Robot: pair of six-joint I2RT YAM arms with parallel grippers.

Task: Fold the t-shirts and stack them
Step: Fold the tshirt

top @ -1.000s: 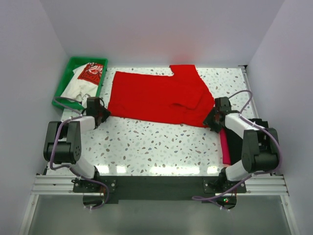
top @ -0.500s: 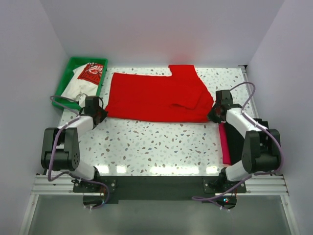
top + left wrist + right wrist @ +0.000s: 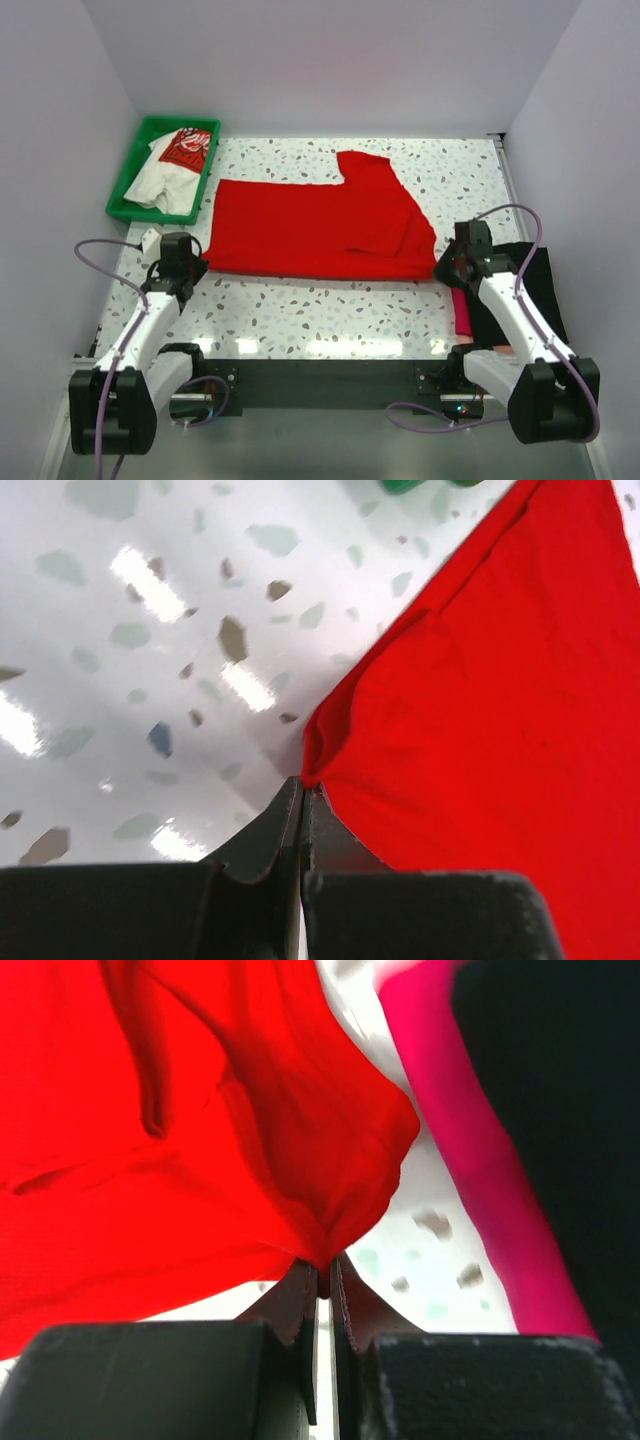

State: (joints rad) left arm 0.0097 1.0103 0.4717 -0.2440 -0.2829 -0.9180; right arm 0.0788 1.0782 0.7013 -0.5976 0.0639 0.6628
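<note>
both arms have drawn back toward the near edge since a second ago, and the red t-shirt has come with them, its far hem now a little way in from the back of the table. left gripper has its jaws pressed together on the shirt's near left corner, a small peak of red cloth bunched at the tips. right gripper pinches the near right corner the same way, cloth puckered between its closed jaws. the shirt lies spread across the middle of the table, one sleeve pointing to the far side. just right of the right gripper lies the folded magenta t-shirt, with the black t-shirt beside it, now uncovered by the arm. the white printed t-shirt sits crumpled in the green tray at the far left corner
</note>
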